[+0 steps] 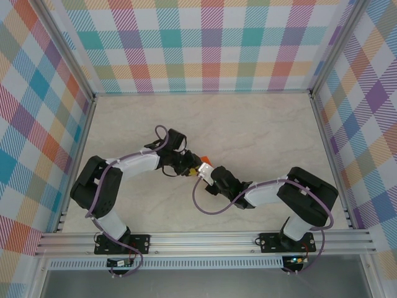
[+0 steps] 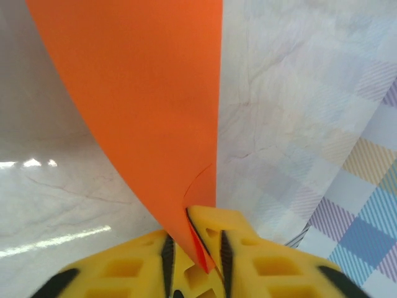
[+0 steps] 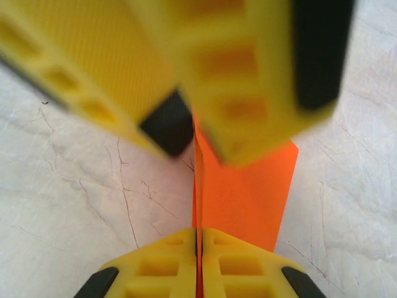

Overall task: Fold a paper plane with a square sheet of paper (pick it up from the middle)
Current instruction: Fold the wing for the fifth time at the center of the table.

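Note:
The square sheet of paper (image 1: 205,161), bright orange and folded, is held off the table between the two arms at mid table. In the right wrist view my right gripper (image 3: 198,231) is shut on its folded edge, and the paper (image 3: 248,186) stands upright with a flap spreading to the right. My left gripper (image 1: 191,166) meets it from the left. In the left wrist view the left gripper (image 2: 183,226) has its jaws parted, with the paper's (image 2: 142,93) lower corner loose in the gap, against the right finger. Its blurred yellow fingers (image 3: 248,81) hang over the paper. I cannot tell a plane shape.
The table top (image 1: 248,124) is pale marble. Checked walls (image 1: 211,43) close the back and both sides. An aluminium rail (image 1: 205,239) runs along the near edge by the arm bases. My right gripper (image 1: 203,174) and the left one nearly touch.

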Controlling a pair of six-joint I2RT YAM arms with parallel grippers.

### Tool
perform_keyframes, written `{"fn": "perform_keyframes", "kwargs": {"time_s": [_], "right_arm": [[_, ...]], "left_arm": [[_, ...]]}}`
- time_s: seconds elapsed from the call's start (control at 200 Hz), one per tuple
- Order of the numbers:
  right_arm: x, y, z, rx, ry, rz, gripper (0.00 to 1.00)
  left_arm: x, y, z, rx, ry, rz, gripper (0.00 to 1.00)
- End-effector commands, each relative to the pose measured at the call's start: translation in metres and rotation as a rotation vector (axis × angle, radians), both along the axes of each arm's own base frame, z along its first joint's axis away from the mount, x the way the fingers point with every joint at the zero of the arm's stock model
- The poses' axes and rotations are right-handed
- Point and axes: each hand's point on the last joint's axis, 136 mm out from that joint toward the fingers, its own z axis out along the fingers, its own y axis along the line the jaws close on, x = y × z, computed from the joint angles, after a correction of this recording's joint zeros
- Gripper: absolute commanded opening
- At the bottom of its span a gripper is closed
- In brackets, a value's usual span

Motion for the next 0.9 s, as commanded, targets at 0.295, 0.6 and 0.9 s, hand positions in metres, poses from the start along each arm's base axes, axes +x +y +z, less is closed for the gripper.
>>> {"fn": "perform_keyframes", "kwargs": {"time_s": [0.295, 0.6, 0.9], "right_arm": [[-0.009, 0.01, 0.009, 0.373, 0.367, -0.072, 0.04], [0.004, 0.003, 0.018, 0.631, 0.631, -0.162, 0.03], [0.01, -0.003, 0.018, 0.774, 0.798, -0.216, 0.03]], "left_arm": [[0.027, 0.051, 0.041, -0.037, -0.181, 0.12, 0.41], [-0.002, 0.032, 0.016, -0.132, -0.212, 0.081, 0.31], [-0.004, -0.002, 0.001, -0.173, -0.227, 0.02, 0.23]]}}
